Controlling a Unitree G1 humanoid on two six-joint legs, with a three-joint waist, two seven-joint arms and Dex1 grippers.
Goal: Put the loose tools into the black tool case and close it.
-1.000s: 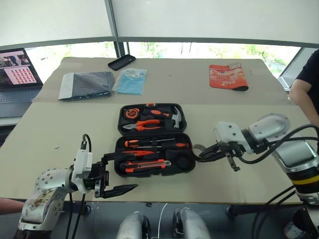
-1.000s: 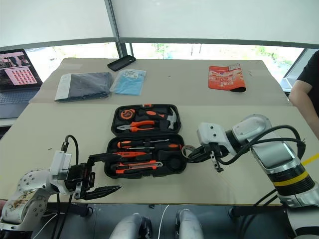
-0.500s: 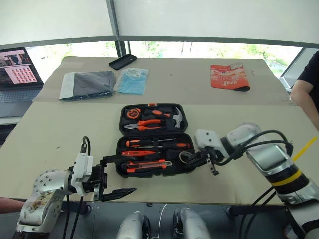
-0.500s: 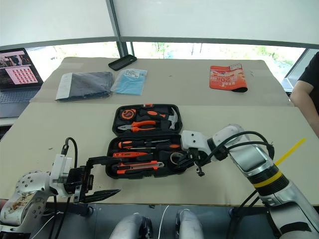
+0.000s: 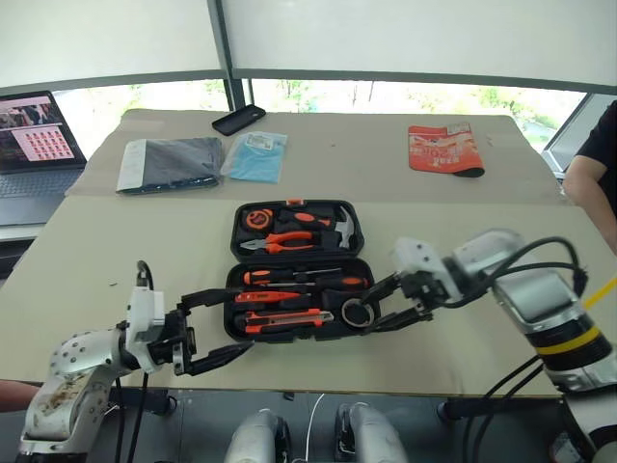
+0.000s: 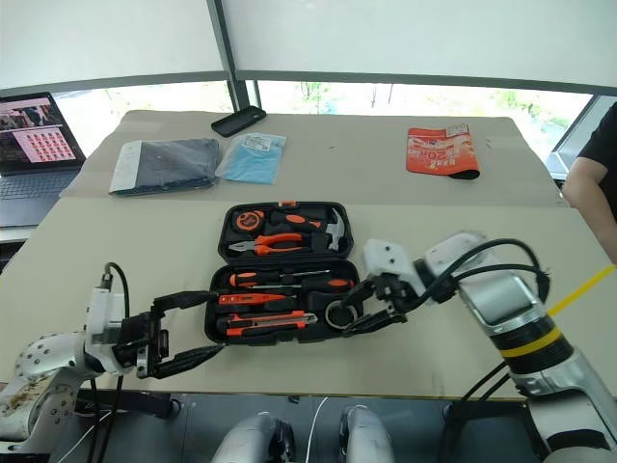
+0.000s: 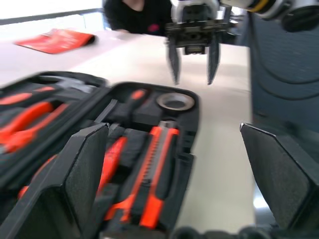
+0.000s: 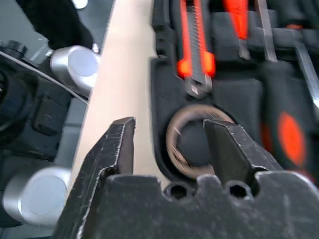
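The black tool case (image 5: 234, 253) lies open mid-table, its lid half farther from me. In the near half sit two orange-and-black screwdrivers (image 5: 307, 279), the utility knife (image 5: 285, 319) and the tape roll (image 5: 359, 313), which lies in the near right corner slot. My right gripper (image 5: 371, 308) is open, its fingers (image 8: 229, 149) straddling the roll without gripping it. The left wrist view looks along the knife (image 7: 152, 172) to the roll (image 7: 174, 101) and the right gripper (image 7: 192, 77) above it. My left gripper (image 5: 241, 321) stands open and empty at the case's near left corner.
Pliers (image 5: 286, 241), a hammer (image 5: 339, 228) and a tape measure (image 5: 255, 218) fill the lid. Farther back lie a dark phone-like slab (image 5: 236, 120), a grey pouch (image 5: 169, 164), a blue packet (image 5: 255, 156) and a red packet (image 5: 442, 149). A laptop (image 5: 34, 135) stands far left, a person (image 5: 593, 164) at the right.
My right gripper carried the tape roll left into the case's corner slot, then opened and let it go. My left gripper drifted slightly left and stayed open.
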